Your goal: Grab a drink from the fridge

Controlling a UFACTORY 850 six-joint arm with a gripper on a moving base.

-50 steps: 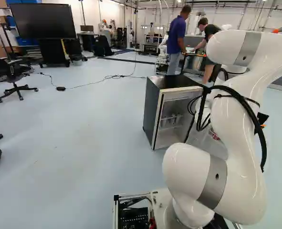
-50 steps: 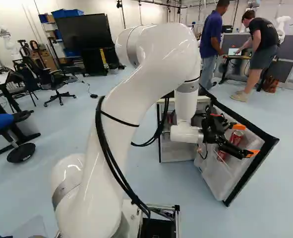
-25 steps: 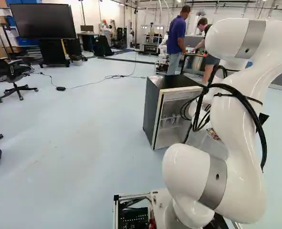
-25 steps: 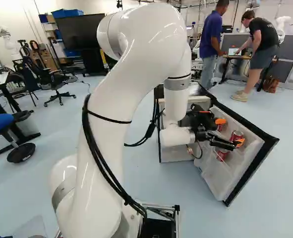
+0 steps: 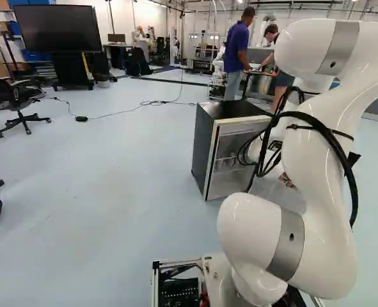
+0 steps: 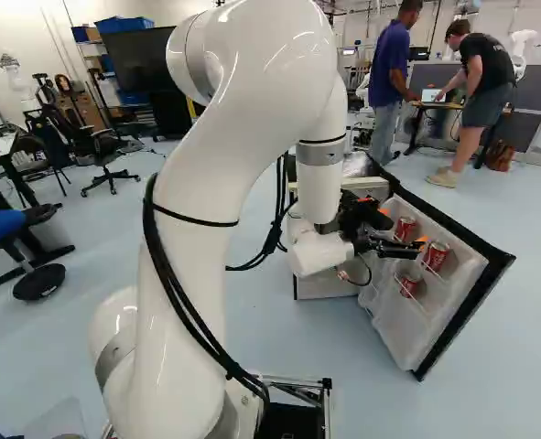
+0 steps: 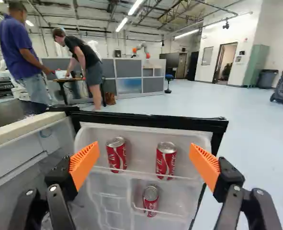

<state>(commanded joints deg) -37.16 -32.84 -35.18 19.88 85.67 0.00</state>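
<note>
My fingers (image 7: pixel 85 164) stand wide apart, likely to admit one of the red cans (image 7: pixel 165 162) ahead, which door racks (image 7: pixel 141 174) hold upright.

White-lettered red cans (image 7: pixel 165 162), ridged orange pads (image 7: pixel 85 164) on black fingers (image 7: pixel 227 181), whitish door liner (image 7: pixel 143 143), black door edge (image 7: pixel 151 121)

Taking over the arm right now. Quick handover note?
Hand: open, holding nothing, facing the shelves of the fridge door.
Drinks: two red cans on the upper door shelf, one more can on the lower shelf. The upper pair stand ahead, between the lines of the fingers.
Done: fridge door stands open.
Left: pick a can, move in, close on it, lift it out over the shelf front. No can is gripped.
</note>
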